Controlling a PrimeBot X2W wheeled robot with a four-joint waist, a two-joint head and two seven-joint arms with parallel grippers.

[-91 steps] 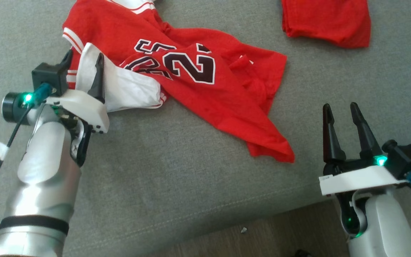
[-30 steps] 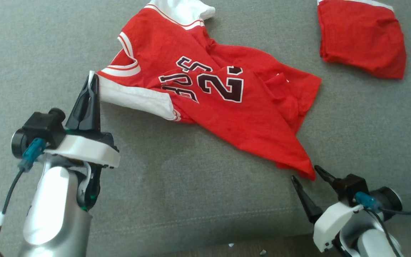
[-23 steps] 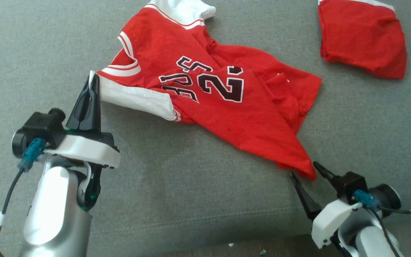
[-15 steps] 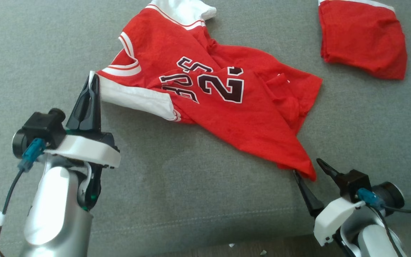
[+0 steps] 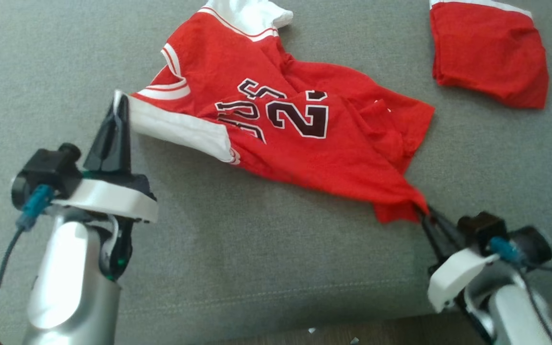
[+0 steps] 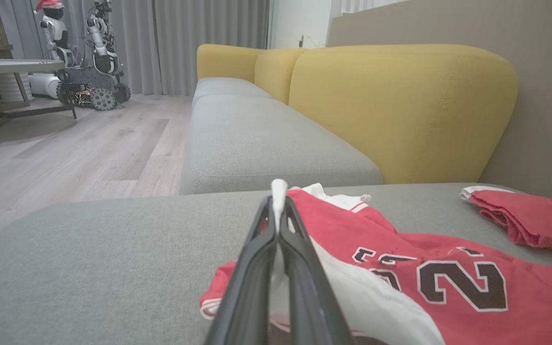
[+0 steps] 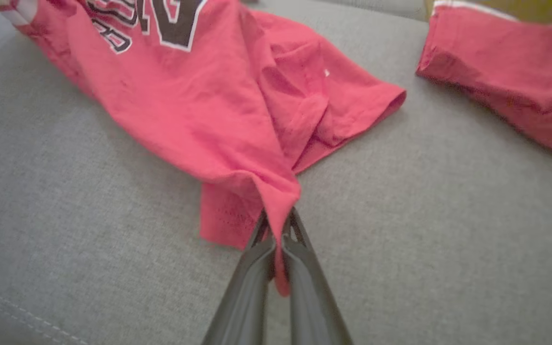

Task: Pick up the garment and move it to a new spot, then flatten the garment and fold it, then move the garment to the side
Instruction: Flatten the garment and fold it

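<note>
Grey sofa cushion (image 5: 257, 268) carries two pieces of cloth. The red basketball jersey (image 5: 314, 158) with dark numbers lies crumpled across its middle. A folded red garment (image 5: 489, 52) lies well apart from it, at the far right. In the left wrist view a yellow backrest (image 6: 400, 105) rises behind the seat, and another robot (image 6: 84, 52) stands far off on the wooden floor (image 6: 89, 143).

The left gripper (image 5: 115, 115) points up the head view, its fingers pressed together on the edge of the jersey's white sleeve, which stretches from it toward the red body. The right gripper (image 5: 423, 213) reaches in from the lower right, leaning to the left. It is clamped on the jersey's red bottom corner, and a small tail of cloth hangs out between the fingers.

The right arm is blurred and cut by the picture edge. Folds cover part of the numbers, and the top edge cuts the jersey's white upper part.
</note>
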